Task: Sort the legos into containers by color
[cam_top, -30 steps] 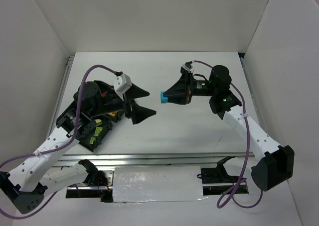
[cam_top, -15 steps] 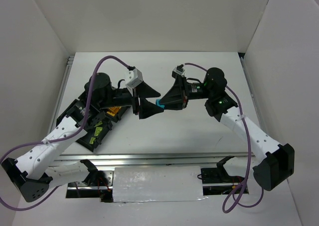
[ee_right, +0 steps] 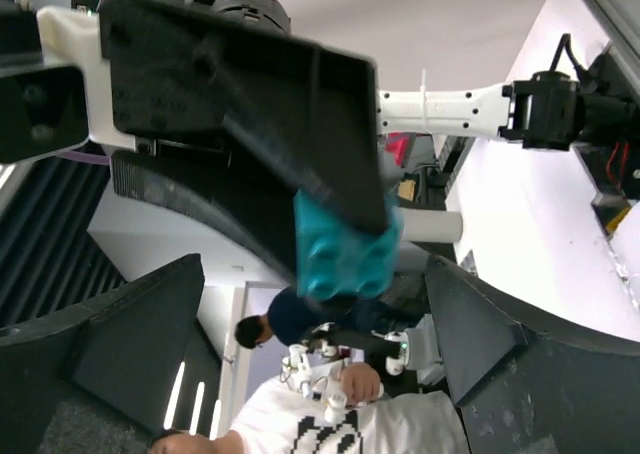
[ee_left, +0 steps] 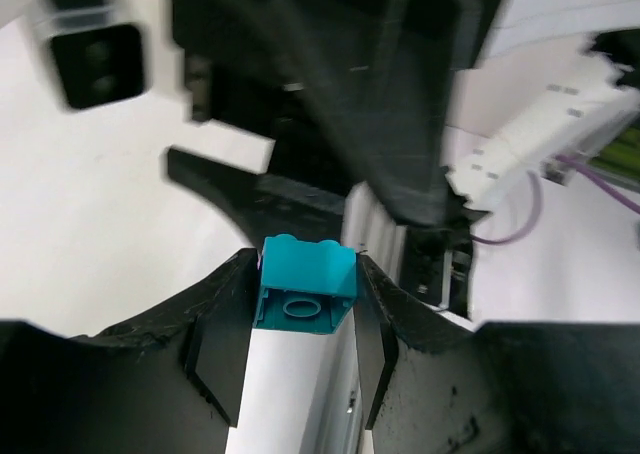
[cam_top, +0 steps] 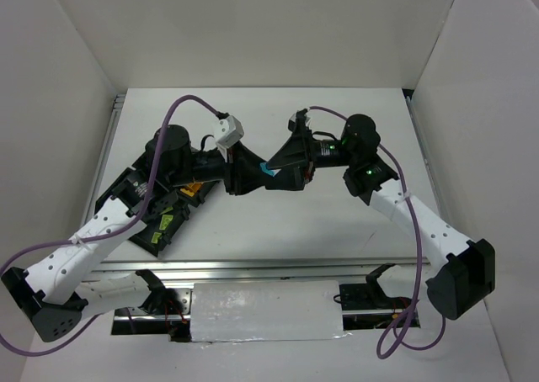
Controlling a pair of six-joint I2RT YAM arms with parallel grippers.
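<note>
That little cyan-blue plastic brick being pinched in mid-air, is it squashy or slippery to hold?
Probably rigid: the small cyan-blue plastic brick shows crisp square edges between the fingers of the left gripper. Its flat sides look smooth and glossy, so it may slip under a light pinch. The underside looks hollow, with one ring inside, so it is likely very light.

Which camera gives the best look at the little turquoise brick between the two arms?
The left wrist view: the turquoise brick sits sharp and central, held between the fingers of the left gripper. The right wrist view also shows it large, but partly behind one finger. The top view shows only a small sliver of it.
</note>
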